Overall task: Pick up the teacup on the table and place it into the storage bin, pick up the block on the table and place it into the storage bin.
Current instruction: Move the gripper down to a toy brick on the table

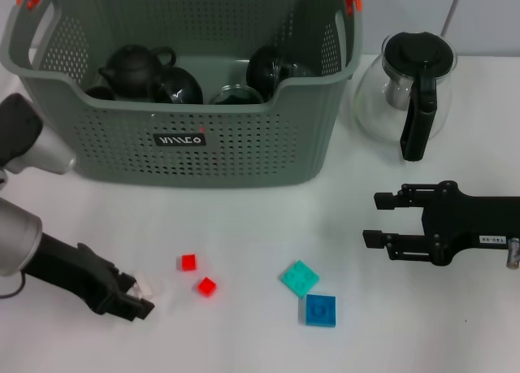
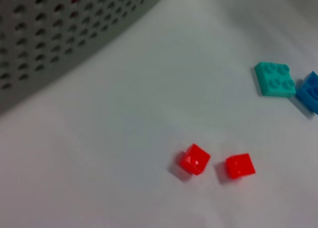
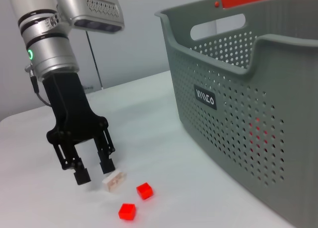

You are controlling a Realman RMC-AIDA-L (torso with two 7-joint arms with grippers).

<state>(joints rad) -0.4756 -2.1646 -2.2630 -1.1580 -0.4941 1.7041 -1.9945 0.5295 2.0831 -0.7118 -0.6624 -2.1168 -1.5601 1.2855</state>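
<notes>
The grey perforated storage bin (image 1: 244, 158) stands at the back of the white table and holds a black teapot (image 1: 134, 68) and black cups (image 1: 179, 87). I see no teacup on the table. Two red blocks (image 1: 188, 262) (image 1: 206, 287), a teal block (image 1: 299, 278) and a blue block (image 1: 321, 310) lie in front of the bin. A small white block (image 3: 114, 180) lies right beside my left gripper (image 3: 94, 174), which is open and low over the table at front left (image 1: 140, 301). My right gripper (image 1: 372, 219) is open and empty at the right.
A glass pot with a black handle (image 1: 410, 88) stands right of the bin. In the left wrist view the red blocks (image 2: 195, 159) (image 2: 240, 166), the teal block (image 2: 275, 79) and the bin wall (image 2: 49, 34) show.
</notes>
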